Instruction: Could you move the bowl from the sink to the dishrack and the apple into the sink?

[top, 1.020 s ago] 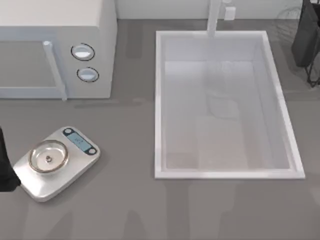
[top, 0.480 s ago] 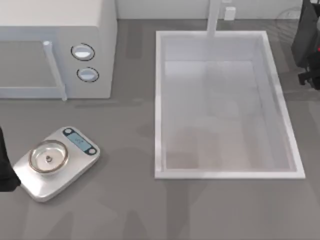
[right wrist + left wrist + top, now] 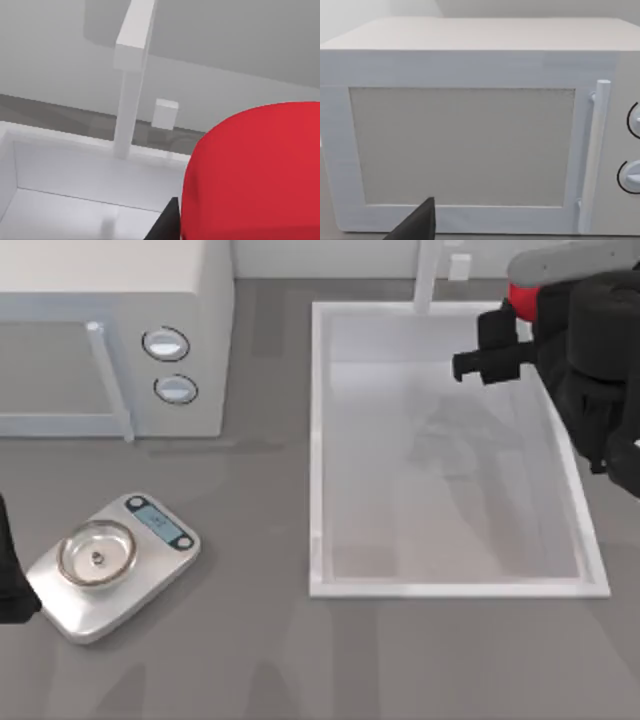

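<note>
Apple (image 3: 517,295) held in our right gripper (image 3: 508,320), jaws clamped around it, above the sink's (image 3: 317,440) far right corner near the faucet (image 3: 131,75), likely positioned for release. Left gripper (image 3: 10,580) parked at near left; jaw state unclear.

This is a kitchen, drawn as a computer rendering. A grey worktop (image 3: 260,640) runs across the whole top view. Set into it at the right is a large white sink (image 3: 316,450) with a raised rim, and a white faucet (image 3: 430,275) stands at its far edge against a pale wall. At the far left sits a white microwave (image 3: 110,280) with a long door handle (image 3: 110,380) and two round knobs (image 3: 166,344). Near it, on the worktop, lies a small silver kitchen scale (image 3: 150,575) with a shiny round pan (image 3: 96,553) and a little display.
</note>
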`<state>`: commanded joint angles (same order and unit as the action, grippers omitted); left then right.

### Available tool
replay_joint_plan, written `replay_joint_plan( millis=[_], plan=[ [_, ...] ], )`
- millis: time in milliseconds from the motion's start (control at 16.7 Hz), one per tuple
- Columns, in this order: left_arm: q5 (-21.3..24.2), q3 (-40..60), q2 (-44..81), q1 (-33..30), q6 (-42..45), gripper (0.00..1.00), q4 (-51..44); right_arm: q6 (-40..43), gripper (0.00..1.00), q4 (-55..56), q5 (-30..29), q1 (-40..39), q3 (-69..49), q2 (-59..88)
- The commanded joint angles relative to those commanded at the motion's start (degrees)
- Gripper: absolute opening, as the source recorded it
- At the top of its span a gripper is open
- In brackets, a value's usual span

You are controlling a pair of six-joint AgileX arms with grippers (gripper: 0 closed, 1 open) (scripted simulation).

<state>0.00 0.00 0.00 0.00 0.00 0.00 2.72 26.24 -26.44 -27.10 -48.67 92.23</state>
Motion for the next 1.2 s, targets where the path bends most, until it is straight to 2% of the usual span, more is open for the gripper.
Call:
replay_joint_plan(
  millis=[300,540,960,1200],
  plan=[
    [0.00,0.00,0.00,0.00,0.00,1.00,0.00,-2.45,0.00,16.74,-8.14,-7.62,6.07,0.61],
    [0.00,0.00,0.00,0.00,0.00,1.00,0.00,-3.76,0.00,23.65,-11.94,-10.00,8.00,-0.35],
    [0.00,0.00,0.00,0.00,0.00,1.00,0.00,-3.95,0.00,24.22,-12.16,-9.90,7.89,-0.12],
    [0.00,0.00,0.00,0.00,0.00,1.00,0.00,-3.84,0.00,30.70,-12.47,-10.21,8.58,6.14]
  ],
)
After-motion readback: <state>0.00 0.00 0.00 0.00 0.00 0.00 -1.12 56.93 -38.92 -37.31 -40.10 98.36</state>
